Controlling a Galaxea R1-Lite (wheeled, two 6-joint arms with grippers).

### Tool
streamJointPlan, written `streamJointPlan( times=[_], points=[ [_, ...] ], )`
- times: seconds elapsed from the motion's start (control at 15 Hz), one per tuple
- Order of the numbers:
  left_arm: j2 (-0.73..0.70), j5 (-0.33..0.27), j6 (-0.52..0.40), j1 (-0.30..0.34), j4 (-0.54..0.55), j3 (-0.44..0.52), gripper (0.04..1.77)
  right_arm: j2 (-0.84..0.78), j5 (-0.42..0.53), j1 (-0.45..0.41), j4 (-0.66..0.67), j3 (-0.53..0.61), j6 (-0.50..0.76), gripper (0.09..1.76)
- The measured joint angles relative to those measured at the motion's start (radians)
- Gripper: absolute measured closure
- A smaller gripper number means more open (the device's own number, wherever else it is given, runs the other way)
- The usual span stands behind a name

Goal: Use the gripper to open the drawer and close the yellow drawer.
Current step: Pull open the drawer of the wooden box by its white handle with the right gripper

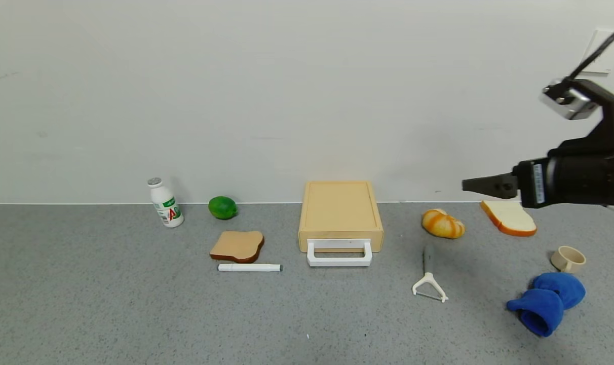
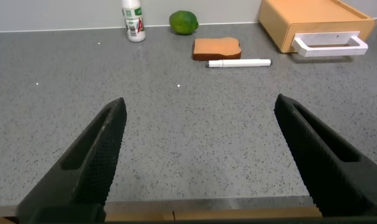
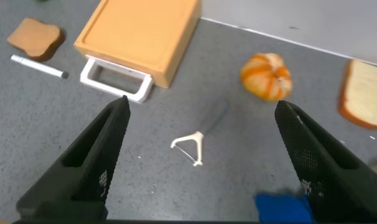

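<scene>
A: Start at the left of the worktop [image 1: 109, 314]. What stands there?

B: A small white bottle [image 1: 165, 202] with a green and red label, upright, close to the wall. Just to its right lies a green lime [image 1: 222, 207]. Nearer the front is a brown toast slice [image 1: 237, 246], and a white marker pen [image 1: 250, 267] lies just in front of it.

A: And the left hand?

B: It does not show from the head camera. Its own wrist camera shows the left hand [image 2: 198, 155] well above bare worktop, fingers spread wide, nothing between them, well apart from the objects.

A: Where is the drawer?

B: The drawer [image 1: 340, 213] sits in the middle, its back near the wall, its white loop handle [image 1: 339, 254] facing the front. The tray looks pushed in, flush with the box.

A: What lies to the right of it?

B: A white peeler [image 1: 428, 281] near the front, an orange-and-white bread roll [image 1: 443, 223] behind it, then a pale bread slice [image 1: 508, 217]. Farther right are a small beige cup [image 1: 568, 259] and a blue cloth item [image 1: 547, 301].

A: And the right hand?

B: The right hand [image 1: 482, 184] is raised above the worktop at the right, pointing toward the drawer, over the bread slice. Its wrist camera shows the fingers wide apart and holding nothing, with the peeler and the handle in view below.
</scene>
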Motion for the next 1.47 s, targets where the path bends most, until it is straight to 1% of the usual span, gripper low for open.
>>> streamJointPlan(
  times=[0.2, 0.4, 0.53, 0.73, 1.07, 1.13, 1.2, 1.33, 1.47],
  points=[
    [0.0, 0.0, 0.0, 0.0, 0.0, 0.0, 0.09, 0.172, 0.0, 0.081, 0.046, -0.137, 0.003, 0.14],
    [0.0, 0.0, 0.0, 0.0, 0.0, 0.0, 0.09, 0.311, 0.004, 0.144, 0.051, -0.228, 0.002, 0.14],
    [0.0, 0.0, 0.0, 0.0, 0.0, 0.0, 0.09, 0.393, 0.009, 0.176, 0.055, -0.278, -0.028, 0.14],
    [0.0, 0.0, -0.001, 0.0, 0.0, 0.0, 0.09, 0.505, 0.03, 0.206, 0.092, -0.358, -0.102, 0.14],
    [0.0, 0.0, -0.001, 0.0, 0.0, 0.0, 0.09, 0.636, 0.045, 0.242, 0.173, -0.48, -0.113, 0.14],
    [0.0, 0.0, -0.001, 0.0, 0.0, 0.0, 0.09, 0.653, 0.045, 0.25, 0.184, -0.496, -0.114, 0.16],
    [0.0, 0.0, -0.001, 0.0, 0.0, 0.0, 0.09, 0.667, 0.045, 0.257, 0.187, -0.507, -0.116, 0.36],
    [0.0, 0.0, -0.001, 0.0, 0.0, 0.0, 0.09, 0.694, 0.044, 0.267, 0.19, -0.533, -0.116, 0.68],
    [0.0, 0.0, -0.001, 0.0, 0.0, 0.0, 0.09, 0.717, 0.045, 0.27, 0.191, -0.555, -0.116, 0.92]
  ],
)
